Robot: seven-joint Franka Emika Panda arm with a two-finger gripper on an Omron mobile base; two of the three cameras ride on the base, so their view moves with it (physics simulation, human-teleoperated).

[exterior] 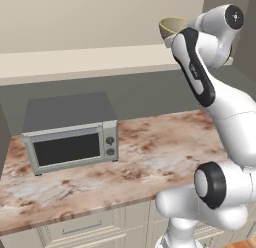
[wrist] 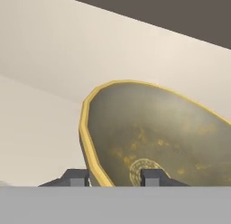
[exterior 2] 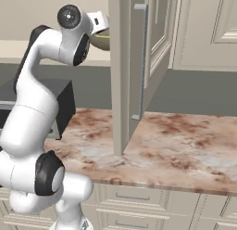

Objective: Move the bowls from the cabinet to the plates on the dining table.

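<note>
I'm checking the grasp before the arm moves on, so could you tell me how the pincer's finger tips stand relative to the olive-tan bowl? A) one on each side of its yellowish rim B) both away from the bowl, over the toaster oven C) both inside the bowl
A: in the hand view the pincer straddles the olive-tan bowl, one finger tip outside its rim and one inside.
</note>
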